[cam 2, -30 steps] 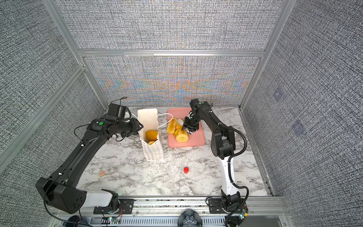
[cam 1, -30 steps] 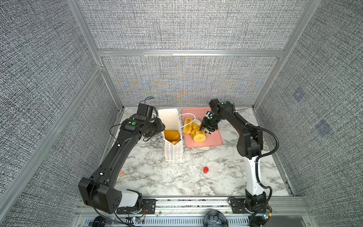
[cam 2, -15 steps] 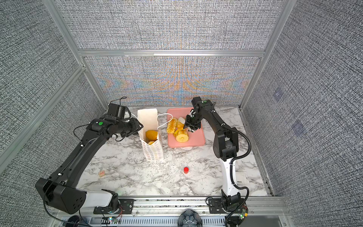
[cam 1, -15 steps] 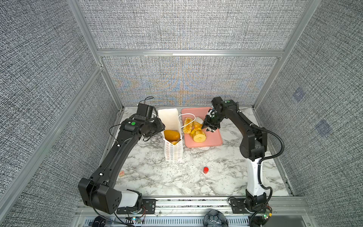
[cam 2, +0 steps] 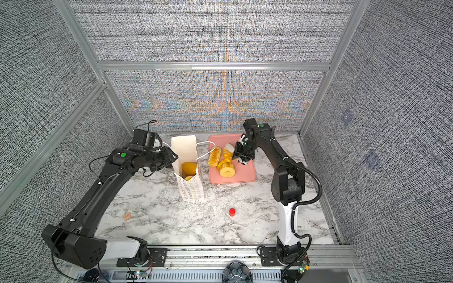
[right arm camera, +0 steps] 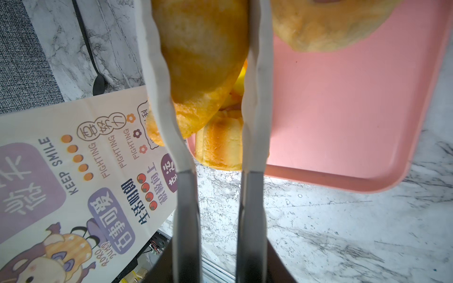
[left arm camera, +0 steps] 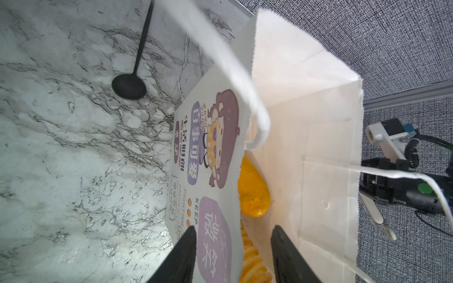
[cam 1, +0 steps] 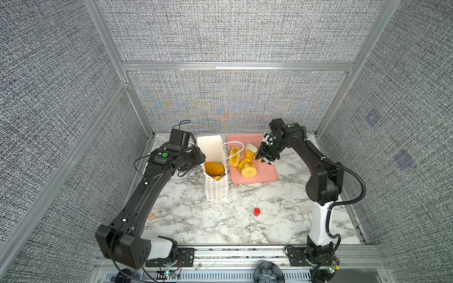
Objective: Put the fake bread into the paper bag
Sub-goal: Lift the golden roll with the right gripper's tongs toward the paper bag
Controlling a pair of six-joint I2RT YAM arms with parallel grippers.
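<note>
top views: we see the tall white paper bag (cam 1: 217, 191) printed with small coloured rings upright on the marble desk (cam 1: 196, 225), just left of the flat pink plastic tray (cam 1: 268, 175). one glossy orange-brown toy loaf (cam 1: 214, 168) lies inside the bag; more glossy yellow toy bread (cam 1: 248, 170) is piled on the tray. left tool (cam 1: 199, 158) sits at the bag's left rim, right tool (cam 1: 264, 156) hangs over the tray by the pile. a small red cylinder (cam 1: 257, 212) stands well apart, toward the desk's front.
left wrist: left tool (left arm camera: 234, 227) has jaws apart, one finger (left arm camera: 183, 254) outside the bag's printed wall, one inside; toy loaf (left arm camera: 253, 191) inside the bag (left arm camera: 318, 110).
right wrist: right tool (right arm camera: 204, 29) is clamped on a golden bread piece (right arm camera: 201, 73), over the tray (right arm camera: 343, 110), bag (right arm camera: 73, 171) beside.
</note>
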